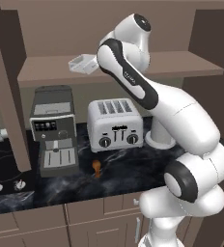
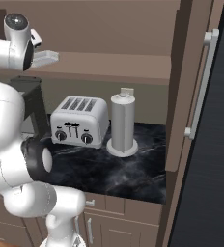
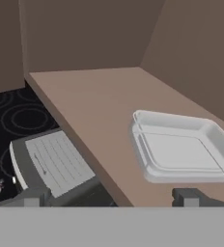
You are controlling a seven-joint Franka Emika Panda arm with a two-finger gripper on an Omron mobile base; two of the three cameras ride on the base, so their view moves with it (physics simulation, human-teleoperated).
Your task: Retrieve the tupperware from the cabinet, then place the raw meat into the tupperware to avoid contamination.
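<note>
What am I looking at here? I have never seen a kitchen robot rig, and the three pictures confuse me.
This is a computer-rendered kitchen with a white robot arm on a driving base. Two pictures come from cameras on that base, behind the arm to its left and right. The third comes from a camera on the hand, looking along the gripper.

The arm reaches up into the open wooden cabinet. On its shelf lies the tupperware, a shallow white container. The gripper is open just in front of it and holds nothing.

Below, the dark marble counter carries a coffee machine, a toaster, a grey paper towel holder and the raw meat, a small orange-brown drumstick lying in front of the toaster.
</note>
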